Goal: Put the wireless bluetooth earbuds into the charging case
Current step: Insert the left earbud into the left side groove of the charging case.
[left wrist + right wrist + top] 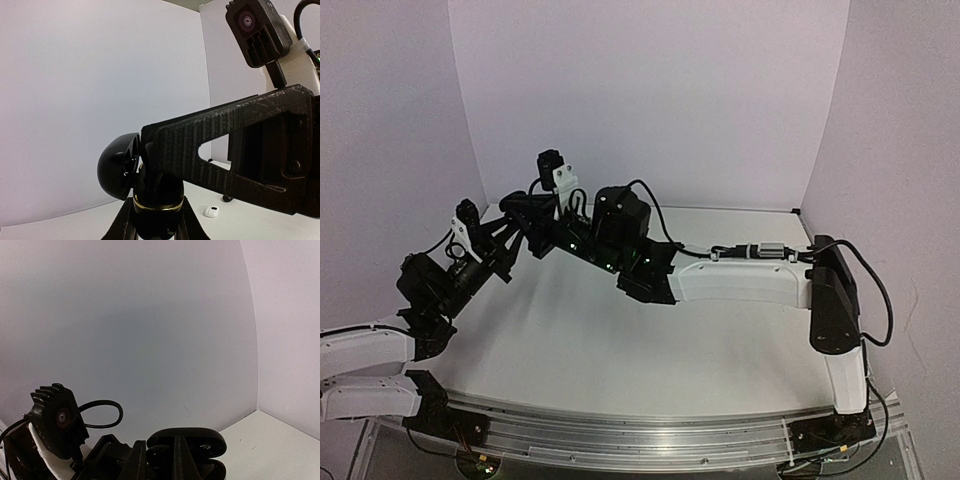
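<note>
Top view: white tabletop (pixel 620 340), pale walls round it. The arms meet upper left of frame. The left gripper (pixel 512 232) comes up from lower left and the right gripper (pixel 525 208) reaches across from the right, tips v. close. Too dark there to see what's held.

Left wrist view: left gripper (pixel 157 229) at bottom centre, fingers clamped on a glossy black pebble-shaped charging case w/ a gold band (pixel 152 192). Case is upright, its domed lid (pixel 116 172) swung open to the left. A ribbed black plastic finger (pixel 225 135) of the right gripper crosses from the right edge, tip against the case by the hinge. Right wrist cam (pixel 255 27) upper right. A small white rounded item w/ a dark spot (pixel 212 211) lies on the table lower right, well apart from the case; earbud or case, can't tell.

Right wrist view: right gripper (pixel 156 457) bottom centre, jaws narrow, nearly together; whether anything's pinched btwn them, can't tell. Black rounded shape (pixel 187 439) just beside the tips. Left wrist cam (pixel 56 417) lower left. The earbuds can't be made out for sure in any view.
</note>
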Controlling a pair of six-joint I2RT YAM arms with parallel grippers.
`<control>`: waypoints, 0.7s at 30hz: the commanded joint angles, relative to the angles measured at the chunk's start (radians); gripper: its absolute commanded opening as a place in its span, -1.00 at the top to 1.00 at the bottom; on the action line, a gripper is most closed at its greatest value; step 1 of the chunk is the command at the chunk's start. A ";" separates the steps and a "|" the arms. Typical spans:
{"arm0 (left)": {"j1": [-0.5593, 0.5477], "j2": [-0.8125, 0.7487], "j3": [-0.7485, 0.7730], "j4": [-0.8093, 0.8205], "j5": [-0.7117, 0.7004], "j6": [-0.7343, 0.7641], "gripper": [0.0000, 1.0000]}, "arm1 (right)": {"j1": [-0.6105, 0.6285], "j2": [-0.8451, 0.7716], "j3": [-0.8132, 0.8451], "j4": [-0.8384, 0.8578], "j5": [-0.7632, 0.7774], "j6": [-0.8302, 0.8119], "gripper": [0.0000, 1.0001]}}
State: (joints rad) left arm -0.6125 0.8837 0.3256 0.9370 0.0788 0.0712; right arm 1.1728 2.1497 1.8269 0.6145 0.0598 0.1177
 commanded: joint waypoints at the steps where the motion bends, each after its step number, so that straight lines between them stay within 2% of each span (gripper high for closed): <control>1: 0.000 -0.018 0.049 0.137 -0.006 0.002 1.00 | 0.006 -0.019 -0.052 -0.077 0.021 -0.003 1.00; 11: 0.000 -0.025 0.054 0.086 0.012 0.005 1.00 | 0.006 -0.006 0.016 -0.105 0.036 -0.013 0.58; 21: 0.000 -0.028 0.059 0.054 0.033 -0.004 1.00 | 0.006 0.005 0.083 -0.136 0.048 -0.032 0.56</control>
State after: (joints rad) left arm -0.6094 0.8804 0.3256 0.9166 0.0760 0.0776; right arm 1.1732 2.1445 1.8540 0.5368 0.0934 0.0994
